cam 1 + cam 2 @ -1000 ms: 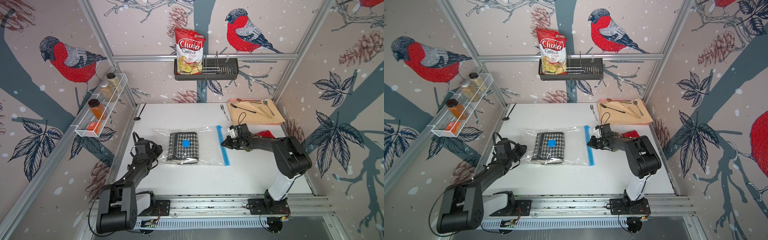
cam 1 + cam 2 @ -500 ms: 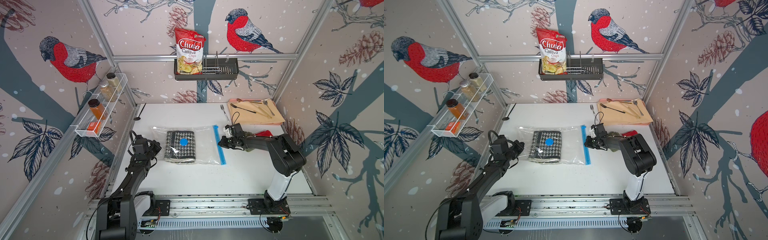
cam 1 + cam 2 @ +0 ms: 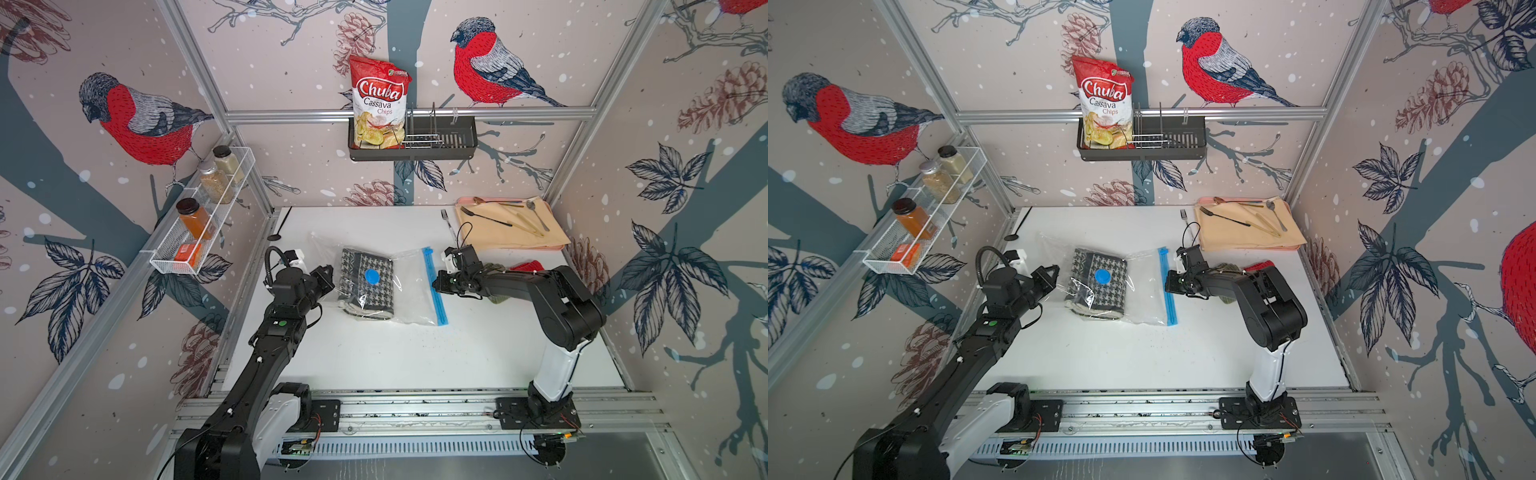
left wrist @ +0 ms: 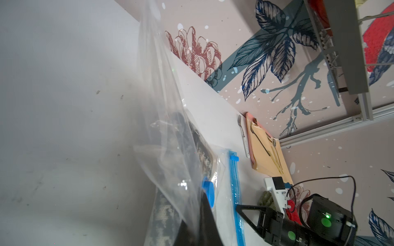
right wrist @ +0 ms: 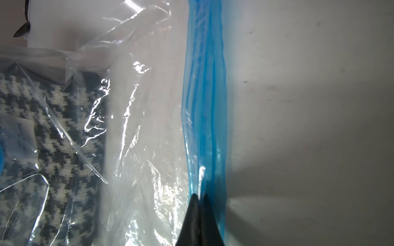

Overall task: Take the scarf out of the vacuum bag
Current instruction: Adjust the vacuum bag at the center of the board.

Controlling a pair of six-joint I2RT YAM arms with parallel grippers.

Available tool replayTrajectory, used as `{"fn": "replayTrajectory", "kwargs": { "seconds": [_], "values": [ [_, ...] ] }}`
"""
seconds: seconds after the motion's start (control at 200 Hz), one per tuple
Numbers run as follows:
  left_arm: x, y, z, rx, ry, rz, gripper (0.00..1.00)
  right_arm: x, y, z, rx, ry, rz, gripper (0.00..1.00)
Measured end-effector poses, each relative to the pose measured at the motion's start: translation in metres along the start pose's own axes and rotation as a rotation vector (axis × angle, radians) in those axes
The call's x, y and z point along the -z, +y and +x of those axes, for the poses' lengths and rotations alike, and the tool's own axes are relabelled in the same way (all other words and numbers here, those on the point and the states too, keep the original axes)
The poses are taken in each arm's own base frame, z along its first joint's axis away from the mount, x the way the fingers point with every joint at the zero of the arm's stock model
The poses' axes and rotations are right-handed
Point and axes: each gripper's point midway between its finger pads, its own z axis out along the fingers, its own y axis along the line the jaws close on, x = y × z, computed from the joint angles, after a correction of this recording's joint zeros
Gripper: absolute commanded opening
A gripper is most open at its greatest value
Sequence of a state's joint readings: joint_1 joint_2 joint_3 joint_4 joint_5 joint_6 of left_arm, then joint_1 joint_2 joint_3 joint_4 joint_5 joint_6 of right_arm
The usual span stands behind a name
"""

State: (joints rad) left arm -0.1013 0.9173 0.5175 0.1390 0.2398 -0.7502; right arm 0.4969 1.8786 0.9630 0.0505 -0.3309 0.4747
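Our right claw [image 5: 199, 197] is clenched on the light-blue zip strip [image 5: 204, 95] of the vacuum bag [image 3: 411, 293], its two black tips pressed together over the strip in the right wrist view; our left claw [image 3: 328, 275] sits at the opposite, closed end and looks clenched on the clear film, which rises toward it in the left wrist view; the houndstooth scarf [image 3: 365, 291] lies folded and wholly inside the bag, beneath the round blue valve [image 3: 371, 276], on the white table [image 3: 374, 357]; we judge the task barely begun; we cannot tell whether the seal is parted; opening the mouth and drawing the scarf out are left to do.
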Motion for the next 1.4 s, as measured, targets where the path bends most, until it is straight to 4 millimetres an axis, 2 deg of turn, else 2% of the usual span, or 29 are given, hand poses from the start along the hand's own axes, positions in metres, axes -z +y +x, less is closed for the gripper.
{"fn": "replayTrajectory", "kwargs": {
  "seconds": [0.09,0.305,0.495,0.655,0.846,1.031,1.196,1.326,1.401],
  "values": [
    [0.001,-0.023,0.000,-0.023,0.006,0.053,0.00,-0.002,0.000,-0.001,0.002,-0.002,-0.003,0.00],
    [0.006,-0.091,-0.005,-0.088,0.017,0.210,0.00,-0.005,0.003,-0.004,0.009,-0.011,-0.010,0.00],
    [0.000,-0.132,-0.001,-0.118,0.059,0.297,0.00,-0.006,0.004,-0.004,0.012,-0.013,-0.018,0.00],
    [0.000,-0.178,0.001,-0.150,0.088,0.410,0.00,-0.009,0.004,-0.002,0.015,-0.014,-0.034,0.00],
    [0.009,-0.230,-0.009,-0.157,0.086,0.560,0.00,-0.014,0.007,-0.002,0.022,-0.017,-0.060,0.00],
    [0.011,-0.250,-0.010,-0.141,0.104,0.634,0.00,-0.016,0.009,-0.003,0.027,-0.022,-0.074,0.00],
    [0.020,-0.261,-0.021,-0.125,0.070,0.672,0.00,-0.017,0.010,-0.002,0.029,-0.024,-0.084,0.00],
    [0.017,-0.255,-0.030,-0.095,0.056,0.653,0.00,-0.018,0.011,-0.002,0.032,-0.027,-0.094,0.00],
    [0.008,-0.240,-0.041,-0.053,0.031,0.635,0.00,-0.018,0.011,-0.002,0.034,-0.029,-0.095,0.00]
  ]
}}
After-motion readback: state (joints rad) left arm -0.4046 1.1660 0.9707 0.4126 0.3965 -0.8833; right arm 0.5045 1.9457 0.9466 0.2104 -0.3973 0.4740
